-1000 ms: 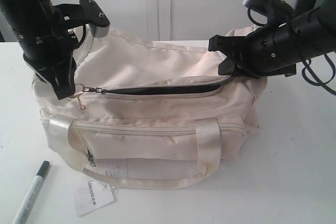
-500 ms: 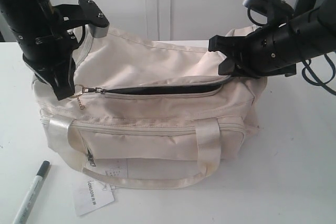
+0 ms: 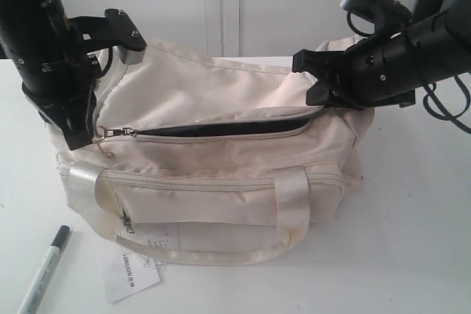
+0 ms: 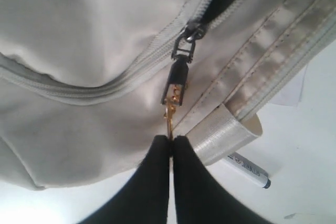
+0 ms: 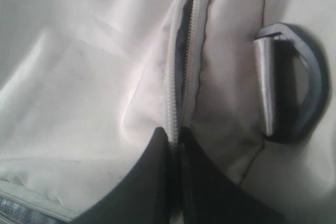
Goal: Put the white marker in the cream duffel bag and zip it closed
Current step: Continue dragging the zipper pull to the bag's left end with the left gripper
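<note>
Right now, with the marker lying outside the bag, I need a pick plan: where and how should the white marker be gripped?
Probably the white marker at mid-barrel, coming from straight above and pinching across its width. It lies flat on the table and is slim, with bare surface along both long sides.

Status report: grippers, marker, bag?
Left gripper shut on zipper pull chain. Right gripper shut on cream duffel bag, zipper open. White marker outside, on table.

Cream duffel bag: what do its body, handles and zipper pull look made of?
Cream duffel bag body: woven fabric, soft sheen, creases freely; probably synthetic. Handles: glossier satin-like webbing with bright highlights. Zipper pull: dark metal by its glint, with a small gold-coloured chain.
</note>
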`<state>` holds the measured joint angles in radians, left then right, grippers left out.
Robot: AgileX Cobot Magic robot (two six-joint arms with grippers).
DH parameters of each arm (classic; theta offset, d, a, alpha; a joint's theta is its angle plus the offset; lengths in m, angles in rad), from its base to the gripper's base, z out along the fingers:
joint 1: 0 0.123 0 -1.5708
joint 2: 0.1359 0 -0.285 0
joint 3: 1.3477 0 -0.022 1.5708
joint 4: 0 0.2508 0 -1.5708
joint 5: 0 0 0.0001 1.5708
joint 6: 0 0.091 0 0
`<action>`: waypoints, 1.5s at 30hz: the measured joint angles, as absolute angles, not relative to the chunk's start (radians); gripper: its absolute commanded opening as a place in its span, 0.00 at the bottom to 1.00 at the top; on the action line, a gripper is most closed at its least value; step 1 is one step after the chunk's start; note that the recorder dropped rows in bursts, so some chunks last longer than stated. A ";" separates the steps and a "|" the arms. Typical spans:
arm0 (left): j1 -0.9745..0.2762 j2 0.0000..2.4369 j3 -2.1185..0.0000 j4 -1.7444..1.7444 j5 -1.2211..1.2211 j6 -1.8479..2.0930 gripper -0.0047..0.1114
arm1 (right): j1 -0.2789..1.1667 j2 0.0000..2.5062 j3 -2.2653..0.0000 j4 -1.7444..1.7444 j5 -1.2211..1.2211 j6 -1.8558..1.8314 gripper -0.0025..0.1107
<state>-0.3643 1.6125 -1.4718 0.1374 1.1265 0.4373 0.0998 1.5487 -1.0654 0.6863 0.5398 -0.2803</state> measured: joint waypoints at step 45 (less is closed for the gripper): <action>-0.306 1.539 -1.472 0.150 1.126 0.427 0.04 | 0.100 1.549 -1.065 0.672 0.539 -0.280 0.02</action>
